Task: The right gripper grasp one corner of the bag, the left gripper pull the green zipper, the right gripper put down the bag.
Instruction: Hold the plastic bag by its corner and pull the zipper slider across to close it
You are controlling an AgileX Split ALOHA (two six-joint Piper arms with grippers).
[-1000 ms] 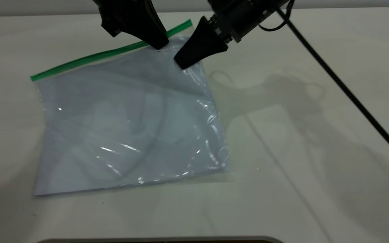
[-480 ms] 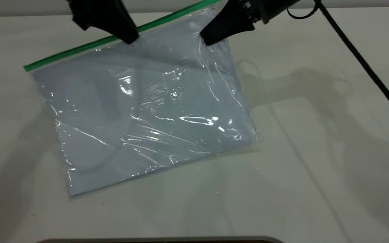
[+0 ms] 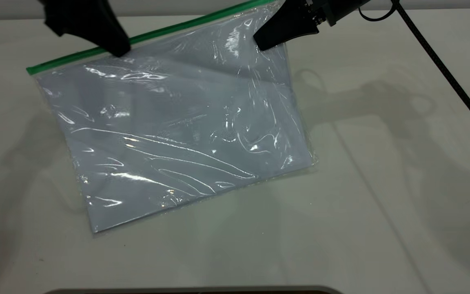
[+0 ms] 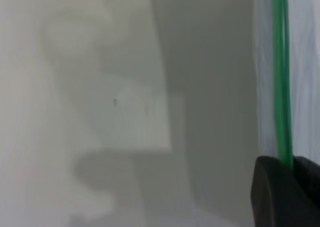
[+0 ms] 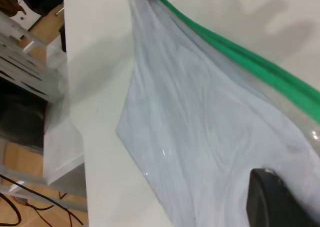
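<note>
The bag [image 3: 178,130] is a clear plastic zip pouch with white paper sheets inside, filling nearly its whole area; no print or label can be read on the plastic or the paper. It lies slanted on the table [image 3: 382,204], its lower corner resting on the surface near the front edge, its far edge raised toward the two arms. The plastic is wrinkled and shines in streaks.

The green zipper [image 3: 169,30] runs along the far long edge, from the bag's left corner up to the right one.

The right gripper [image 3: 264,44] is at the bag's upper right corner, clenched on the plastic just below the zipper's end; in its wrist view a black finger [image 5: 280,202] presses on the bag [image 5: 200,137] with the zipper [image 5: 260,69] running just beside it. Its braided cable [image 3: 443,69] slants across the right side of the table.

The left gripper [image 3: 118,51] sits on the zipper toward the left part of the strip. In its wrist view the green strip [image 4: 282,87] passes between the two black fingertips [image 4: 272,197], which close on it; the slider tab itself is hidden.

Right of the bag the table is bare apart from the cable and the arms' shadows, and bare table also shows to the left and in front.
</note>
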